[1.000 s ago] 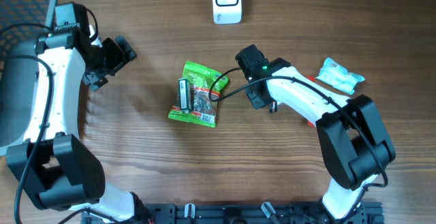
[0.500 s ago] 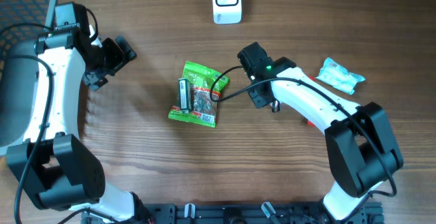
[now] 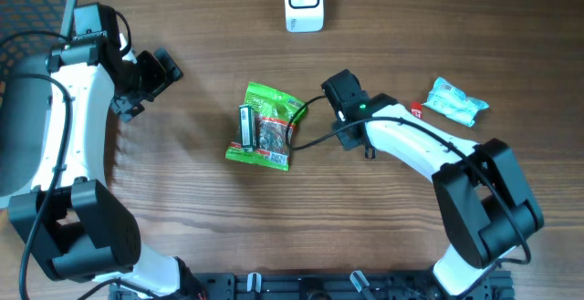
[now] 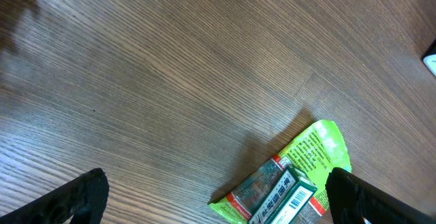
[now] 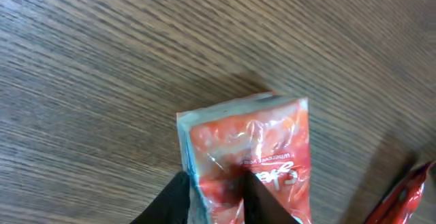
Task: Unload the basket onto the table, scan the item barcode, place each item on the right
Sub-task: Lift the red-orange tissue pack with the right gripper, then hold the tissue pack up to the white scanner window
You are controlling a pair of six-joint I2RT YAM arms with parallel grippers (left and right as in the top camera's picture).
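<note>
The item, one red-orange sachet [image 5: 252, 142], was beneath the two dark fingers of the right gripper [image 5: 219, 200], whose jaws were drawn in narrowly above it. Whether it touched the wooden table [image 3: 182, 200] could not be told. From overhead the sachet was hidden beneath that gripper, which stood just right of one green snack packet [image 3: 269, 118]. One small green-and-white box [image 3: 245, 127] lay along the packet's left side, and the left wrist view showed its barcode, partly cut off by the frame's lower edge. One white scanner [image 3: 303, 1] stood at the far edge, well apart from the sachet. One pale blue packet [image 3: 456, 101] lay further right, with one red wrapper [image 3: 417, 110] just beside it, mostly hidden by the right arm. The left gripper [image 3: 146, 86] hovered well left of the green packet, jaws spread wide and holding nothing. One grey mesh thing [image 3: 36, 8] was cut off by the top-left corner, too little of it showing to identify.
</note>
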